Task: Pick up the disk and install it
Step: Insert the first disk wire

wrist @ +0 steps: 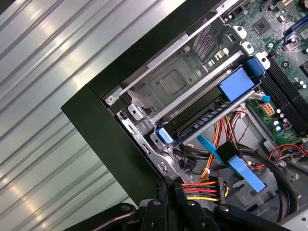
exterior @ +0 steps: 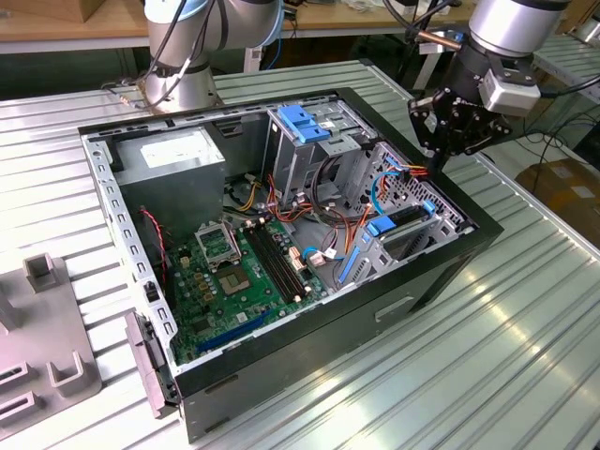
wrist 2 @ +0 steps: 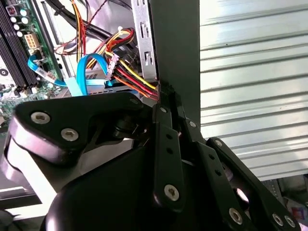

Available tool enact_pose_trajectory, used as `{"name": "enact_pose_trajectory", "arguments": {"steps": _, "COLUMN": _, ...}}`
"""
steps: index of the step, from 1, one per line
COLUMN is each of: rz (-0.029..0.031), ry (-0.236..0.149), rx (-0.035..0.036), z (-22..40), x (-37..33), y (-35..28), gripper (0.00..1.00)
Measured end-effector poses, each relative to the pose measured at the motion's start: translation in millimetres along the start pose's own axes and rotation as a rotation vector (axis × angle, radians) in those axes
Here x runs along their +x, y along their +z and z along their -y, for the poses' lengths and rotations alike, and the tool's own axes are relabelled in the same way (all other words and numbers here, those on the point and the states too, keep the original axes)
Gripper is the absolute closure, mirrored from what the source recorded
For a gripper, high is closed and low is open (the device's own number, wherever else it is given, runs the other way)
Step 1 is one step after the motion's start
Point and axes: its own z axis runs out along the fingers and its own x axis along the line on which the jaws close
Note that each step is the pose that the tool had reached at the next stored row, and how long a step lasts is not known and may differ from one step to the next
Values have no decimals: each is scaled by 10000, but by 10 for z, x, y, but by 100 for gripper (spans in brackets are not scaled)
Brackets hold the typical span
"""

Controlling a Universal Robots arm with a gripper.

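The disk lies flat in the drive bay at the corner of the open computer case on the exterior view's right. It is a dark slab with light blue rail pieces at both ends. In the first wrist view the disk sits between the bay's metal rails. My gripper hangs just above the case's rim, a short way from the disk and apart from it. Its fingers are shut on the red and yellow power cables. In the first wrist view the gripper is over the red and yellow power cables.
A blue handle tops the metal drive cage in the middle of the case. The motherboard and power supply fill the rest. A second arm's base stands behind the case. A grey fixture sits on the slatted table.
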Motion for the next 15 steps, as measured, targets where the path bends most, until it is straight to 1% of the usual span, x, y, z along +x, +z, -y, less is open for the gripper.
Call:
{"name": "enact_pose_trajectory", "arguments": {"steps": 3, "rz": 0, "ry": 21, "rx": -1, "z": -61, "x": -75, "y": -6, "gripper": 83}}
{"name": "enact_pose_trajectory", "arguments": {"steps": 7, "rz": -4, "ry": 138, "rx": -7, "z": -103, "x": -127, "y": -10, "gripper": 83}}
{"name": "enact_pose_trajectory", "arguments": {"steps": 9, "rz": -16, "ry": 495, "rx": -31, "z": -108, "x": -134, "y": -9, "gripper": 83}}
{"name": "enact_pose_trajectory", "arguments": {"steps": 13, "rz": -29, "ry": 847, "rx": -56, "z": -112, "x": -139, "y": -8, "gripper": 83}}
{"name": "enact_pose_trajectory", "arguments": {"steps": 15, "rz": -38, "ry": 1093, "rx": -72, "z": -113, "x": -140, "y": -8, "gripper": 83}}
